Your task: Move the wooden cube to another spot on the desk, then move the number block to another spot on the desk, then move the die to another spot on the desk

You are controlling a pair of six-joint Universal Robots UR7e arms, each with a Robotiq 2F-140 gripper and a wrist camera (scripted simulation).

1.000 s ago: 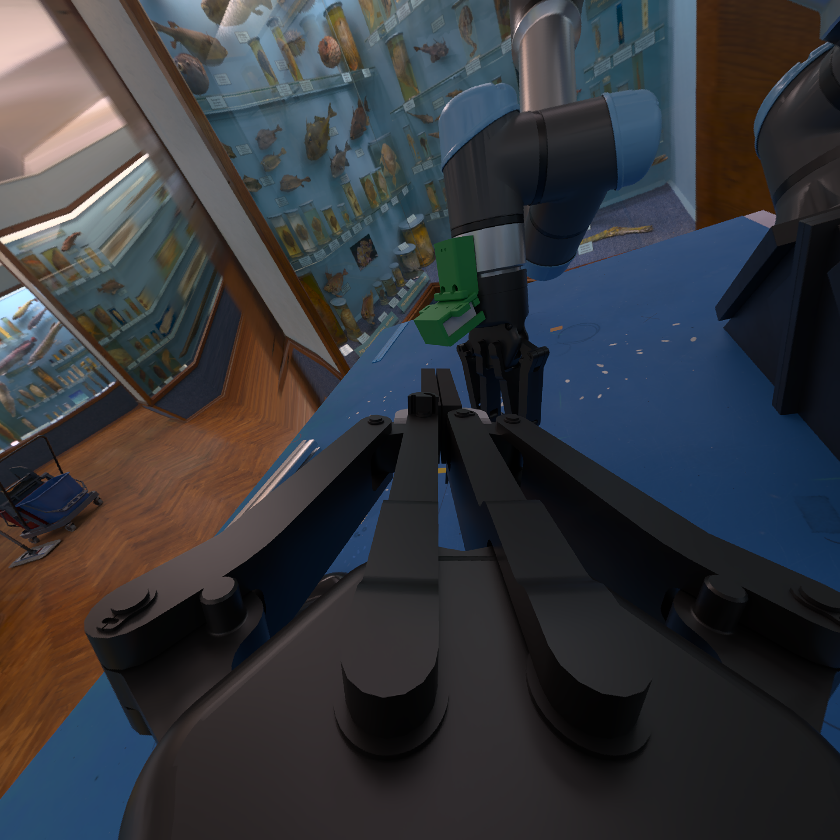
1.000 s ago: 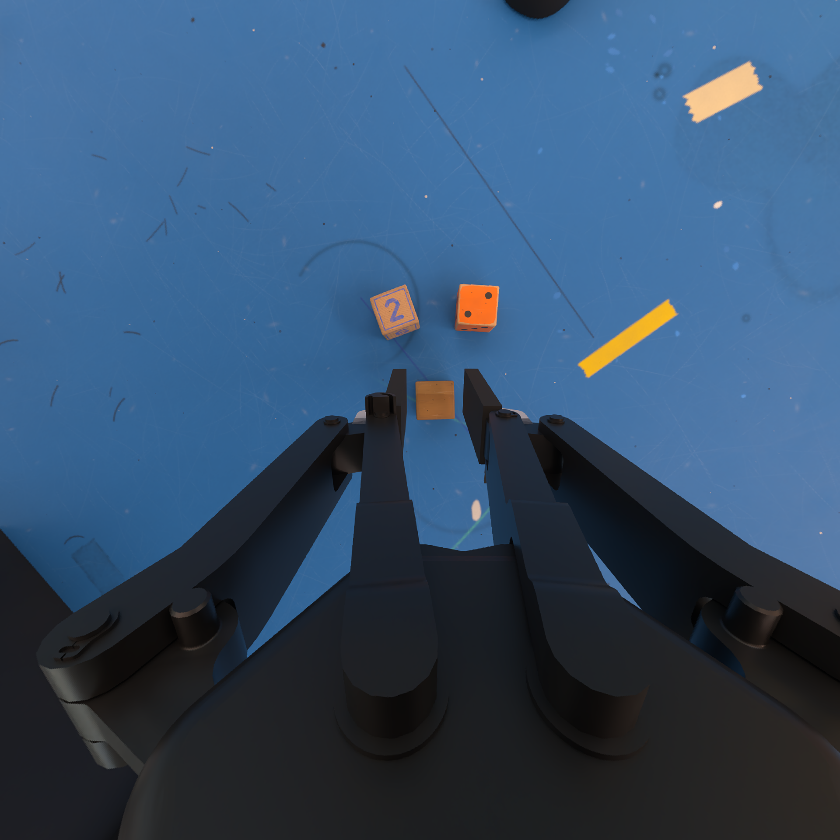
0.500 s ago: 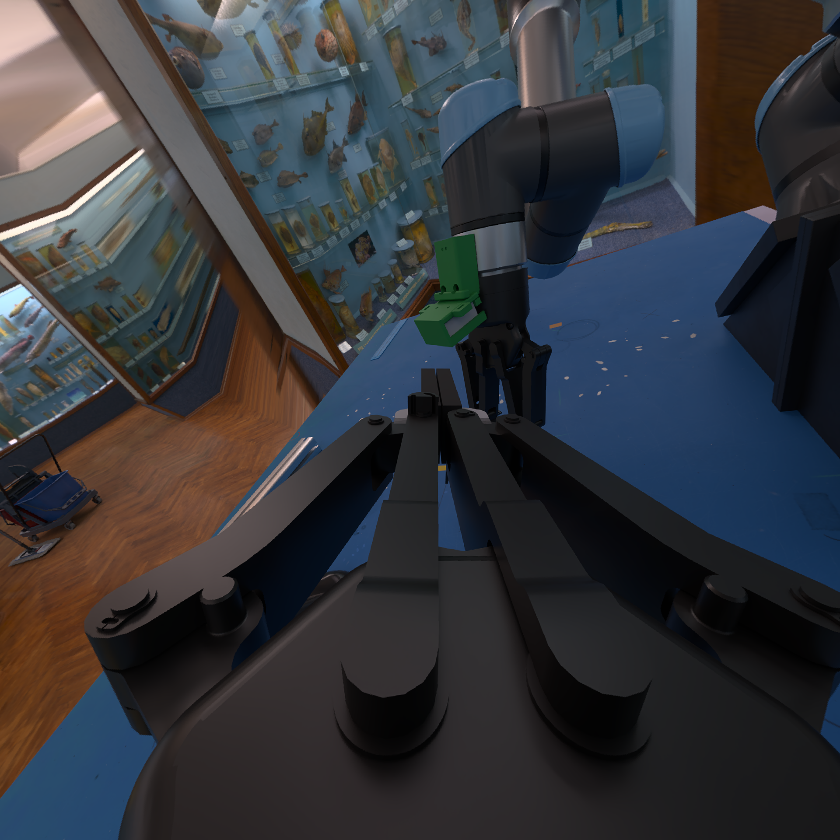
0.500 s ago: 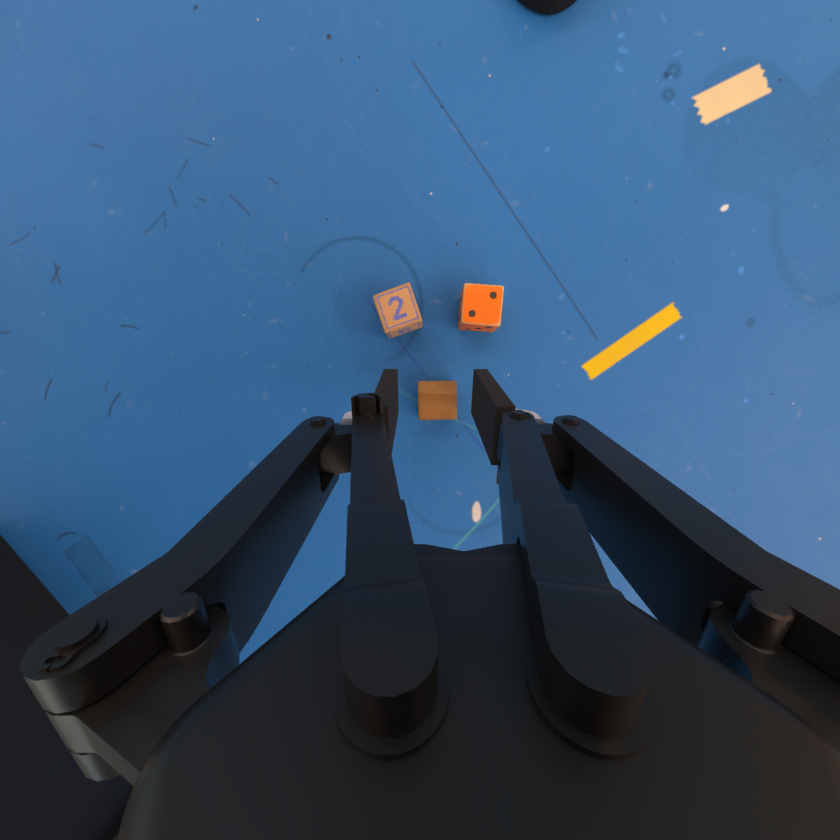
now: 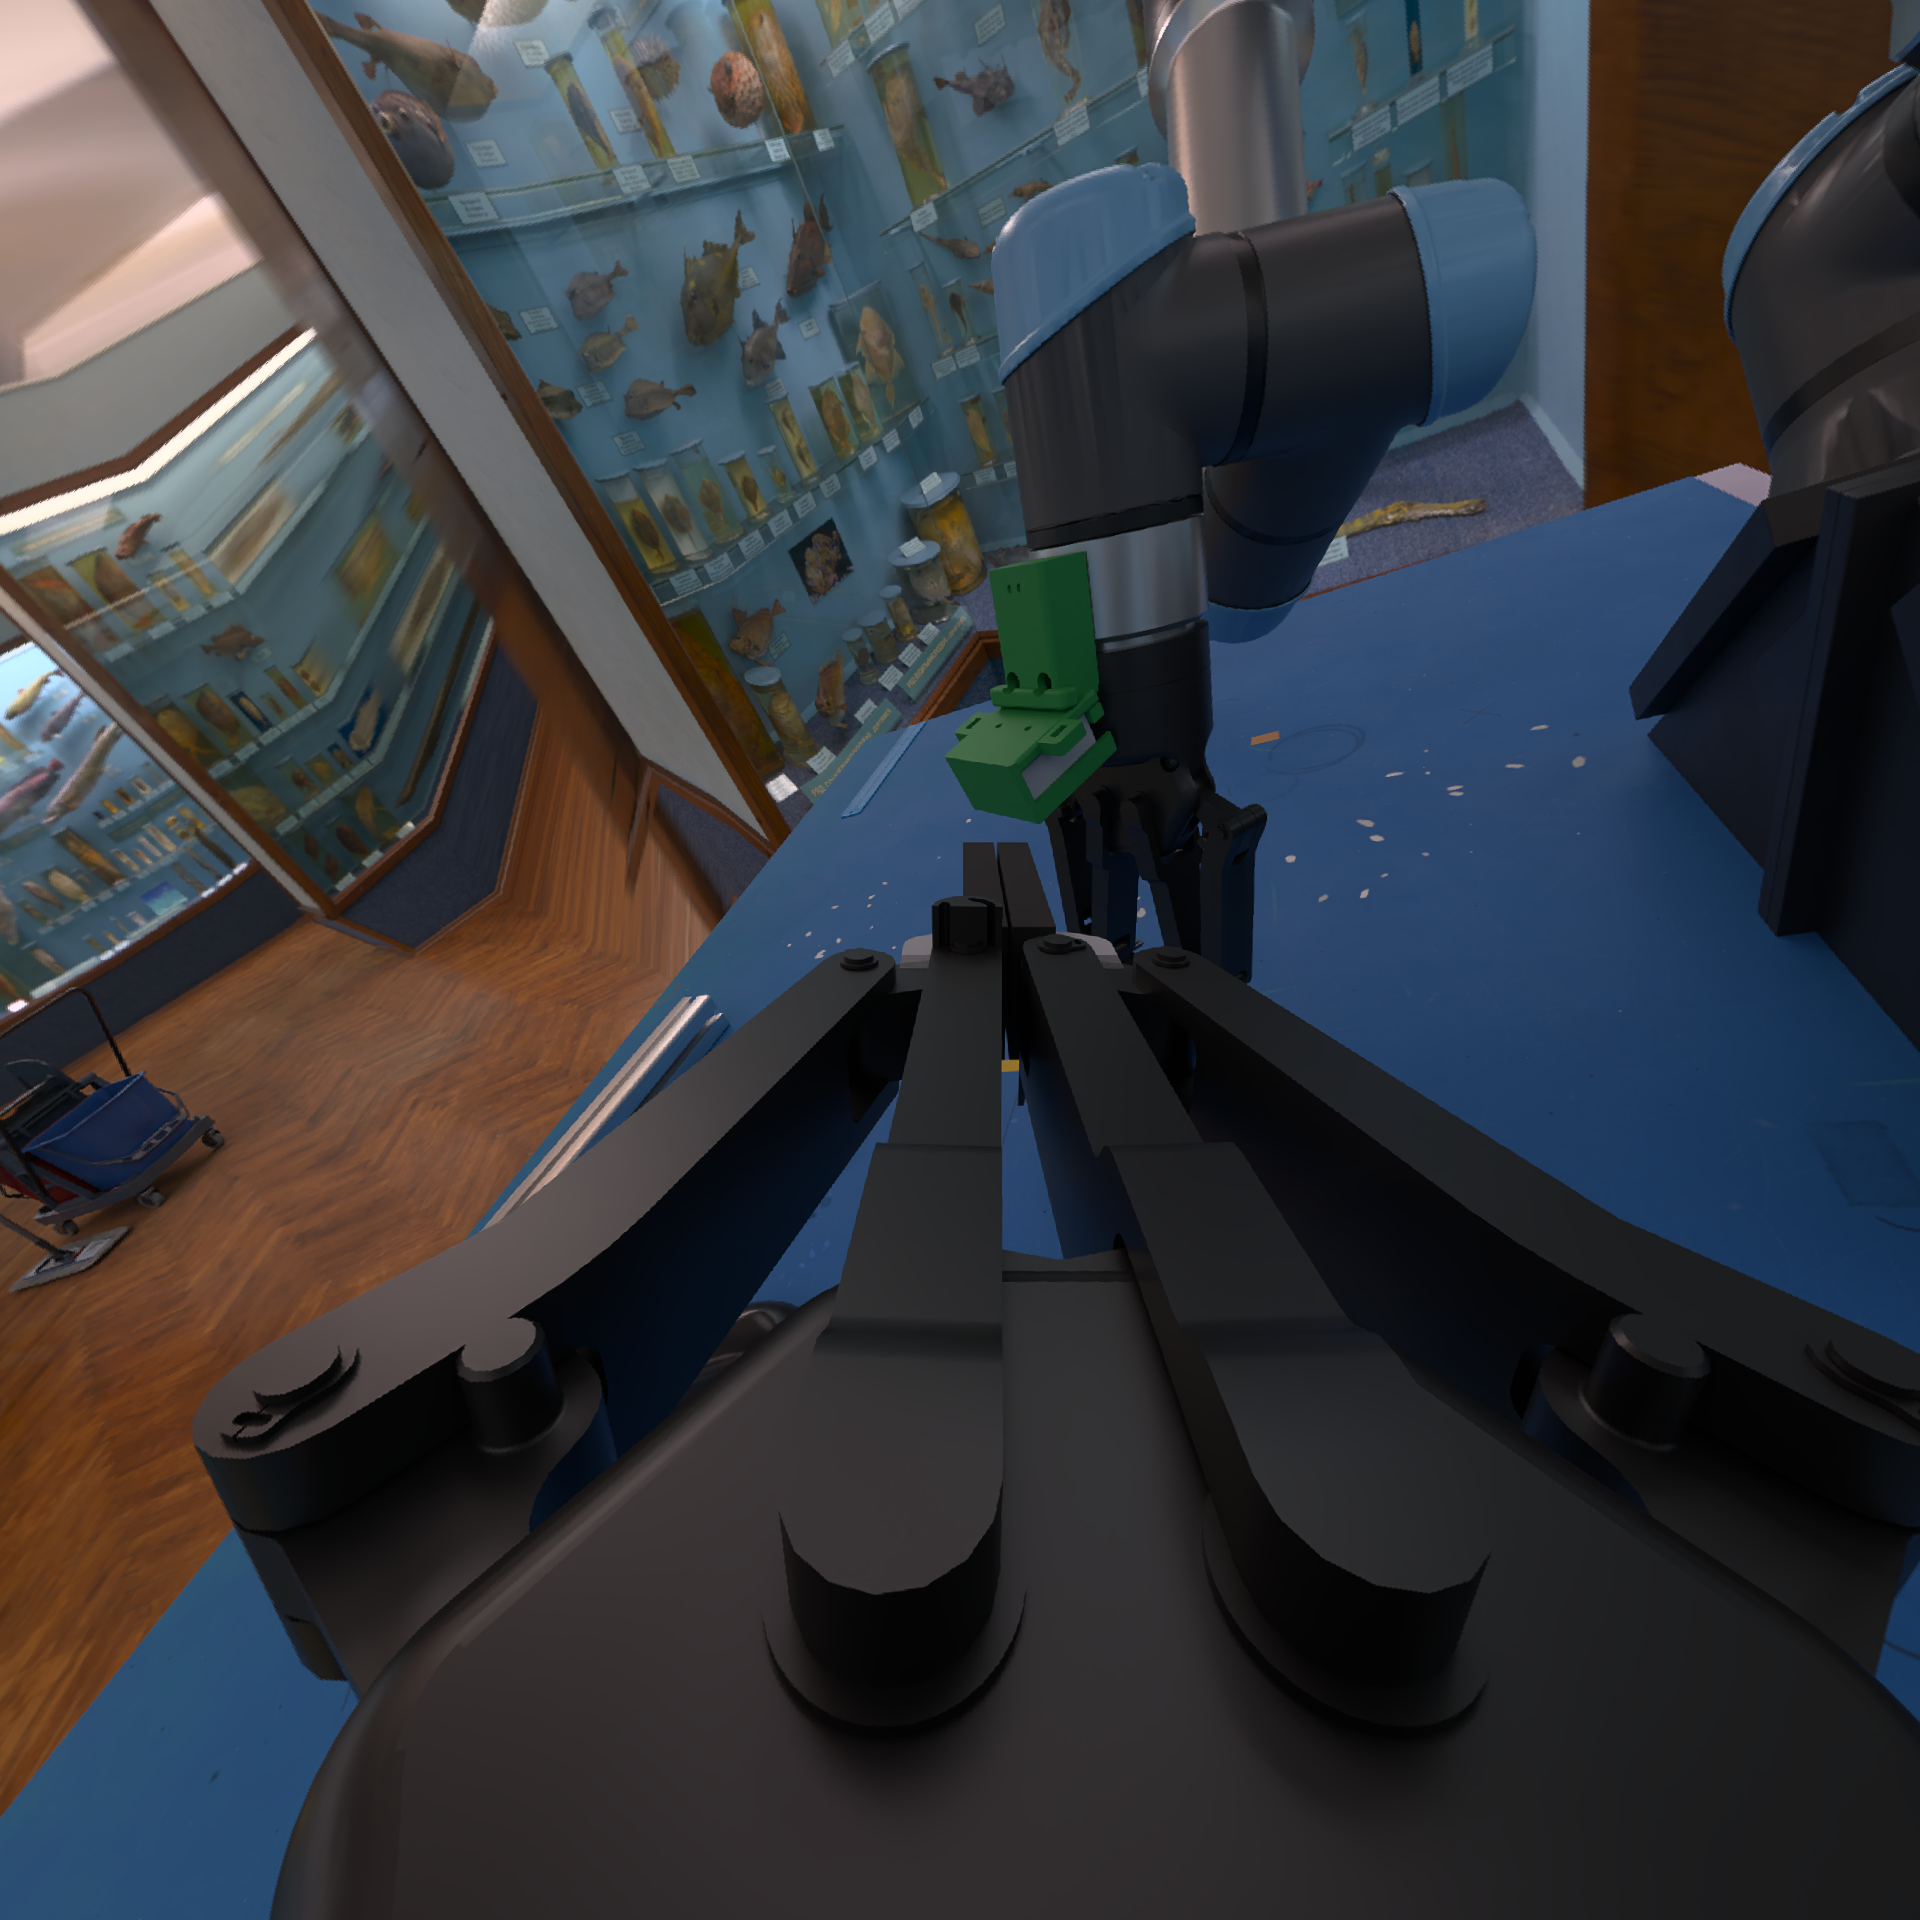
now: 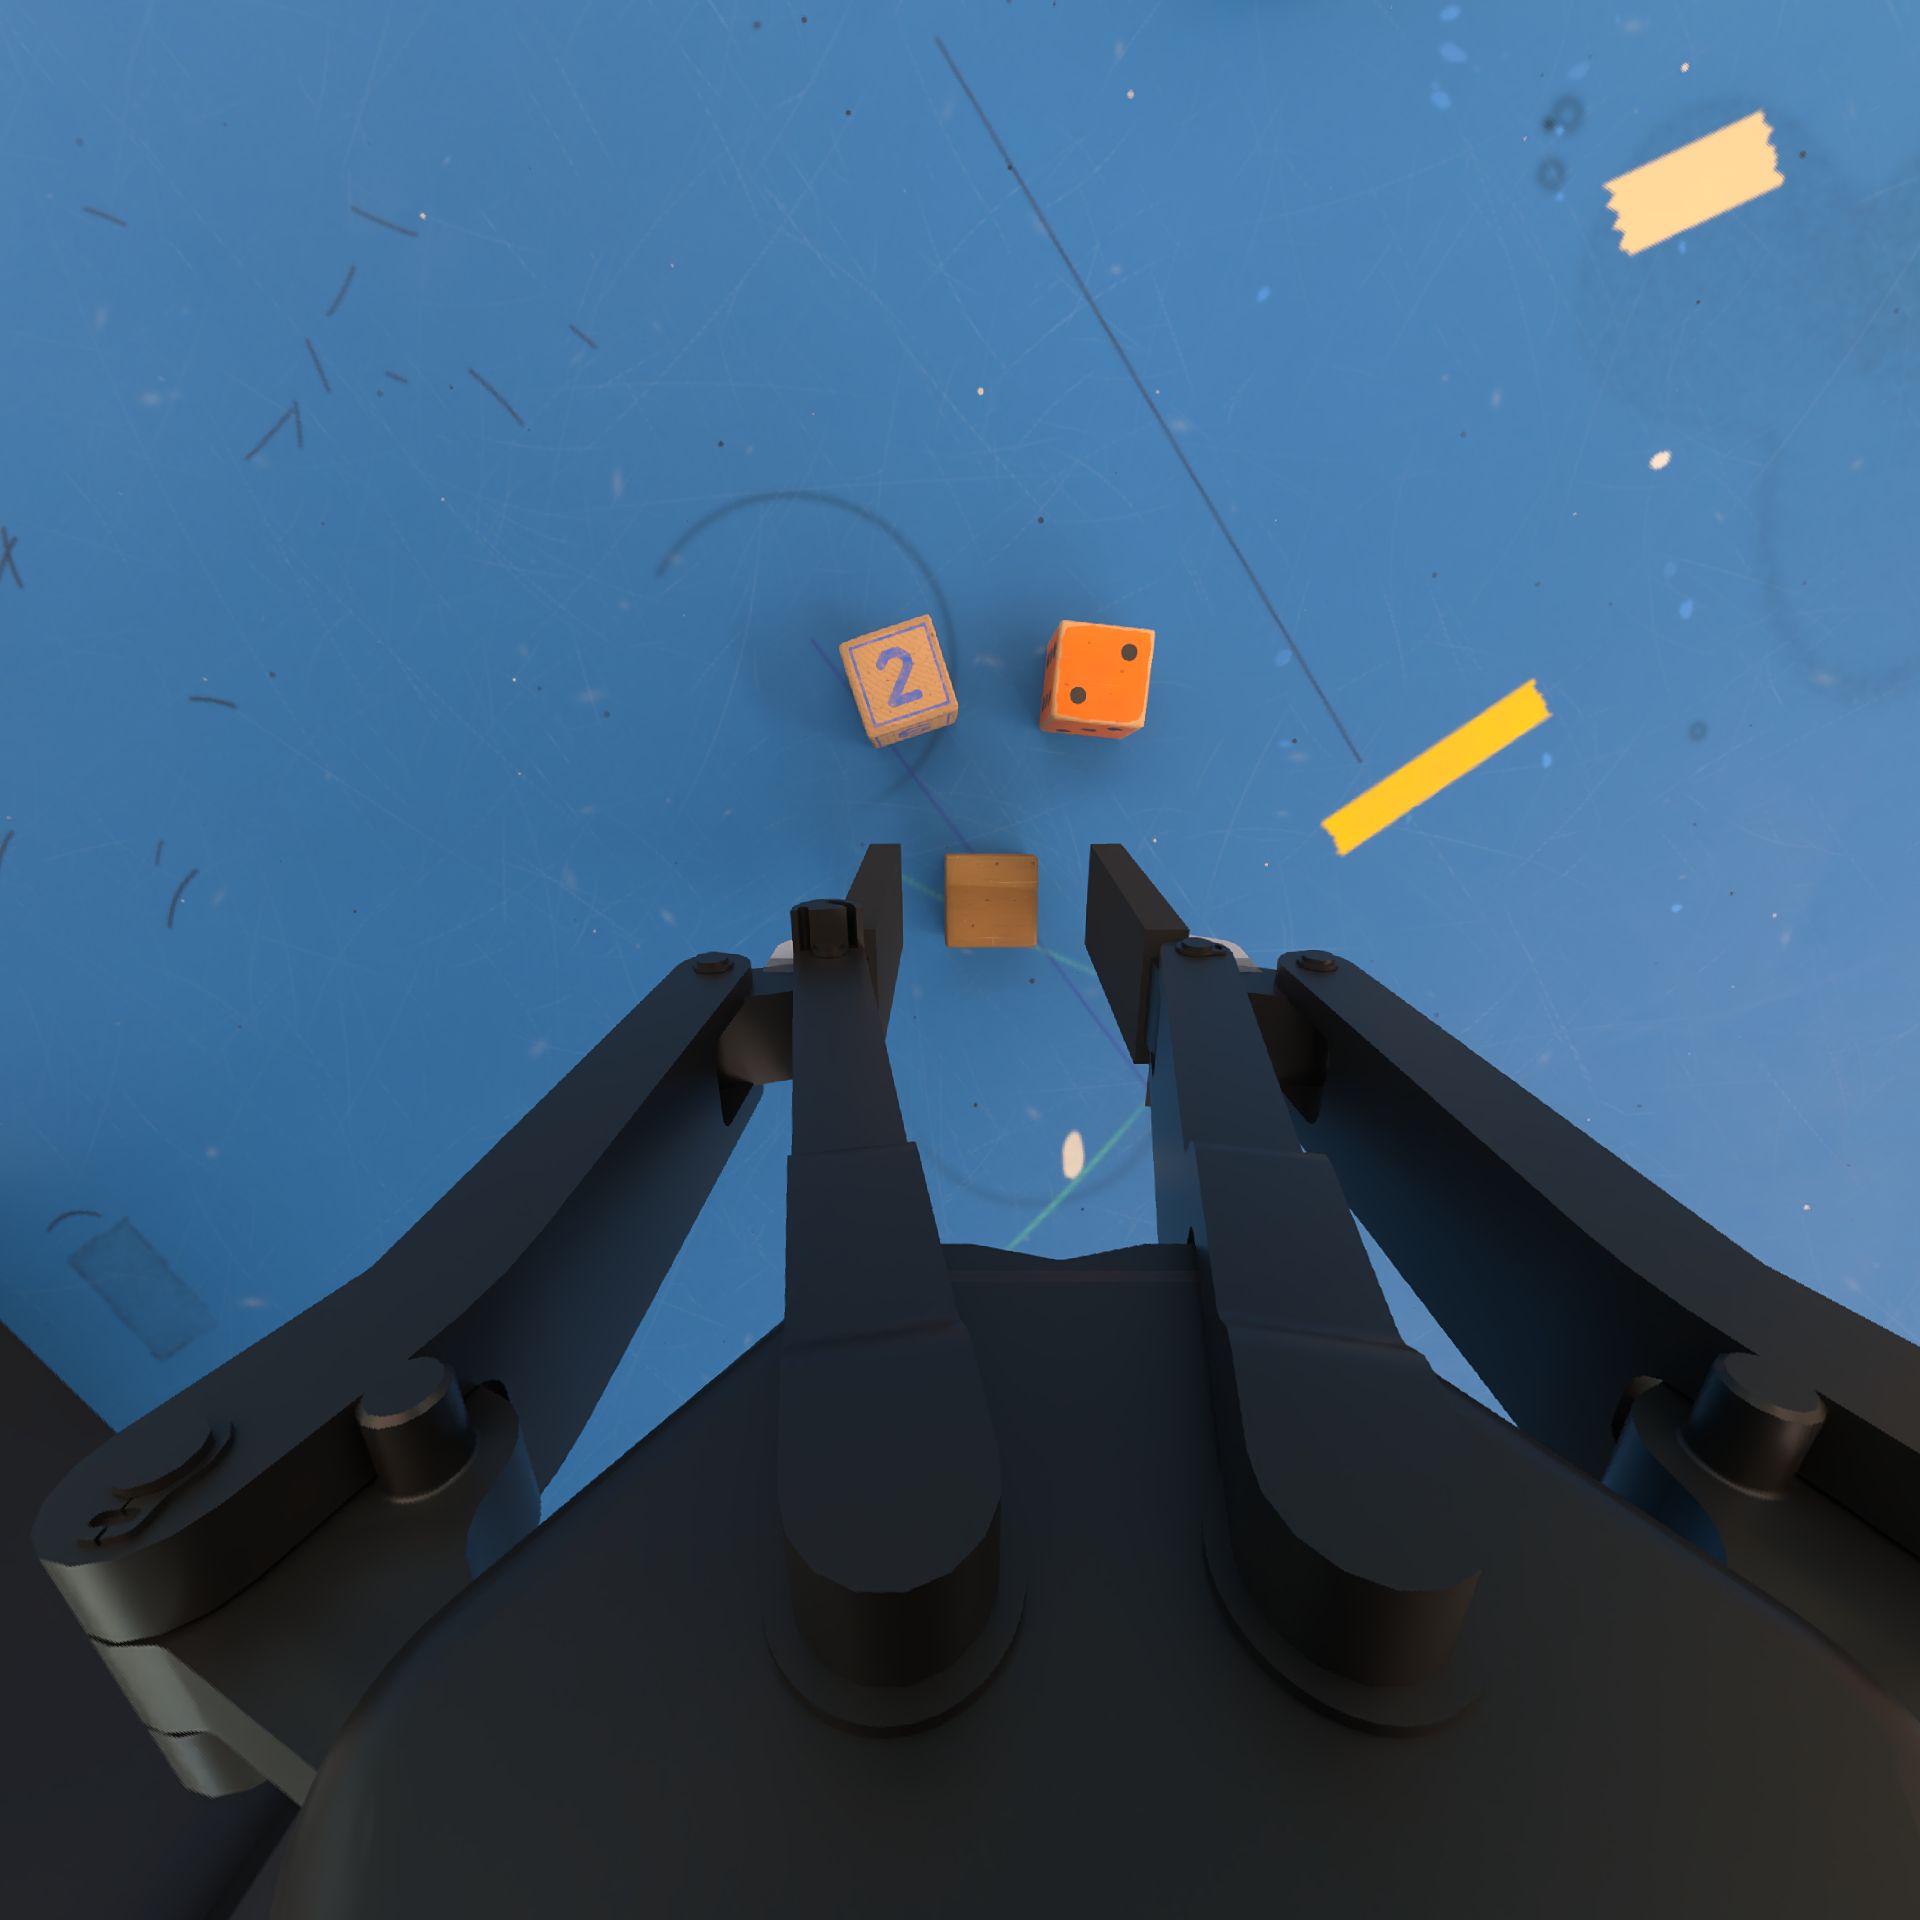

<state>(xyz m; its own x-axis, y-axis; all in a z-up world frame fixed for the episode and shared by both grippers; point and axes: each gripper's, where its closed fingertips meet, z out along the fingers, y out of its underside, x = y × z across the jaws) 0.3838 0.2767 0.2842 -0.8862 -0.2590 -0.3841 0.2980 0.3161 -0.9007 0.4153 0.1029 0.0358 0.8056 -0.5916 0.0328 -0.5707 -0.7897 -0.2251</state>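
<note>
In the right wrist view the small plain wooden cube rests on the blue desk. My right gripper is open, one finger on each side of the cube with a gap to both. Just beyond lie the tan number block with blue print and the orange die with black pips. My left gripper is shut and empty, held above the desk. In the left wrist view the right arm's gripper points down at the desk; the three blocks are hidden there.
A yellow tape strip lies right of the die and a beige one at the far right. A green camera mount sits on the right wrist. The desk's left edge drops to a wooden floor. A dark arm base stands at right.
The right gripper's fingers have spread apart, leaving the wooden cube free on the desk. The left gripper has stayed shut and barely moved.
</note>
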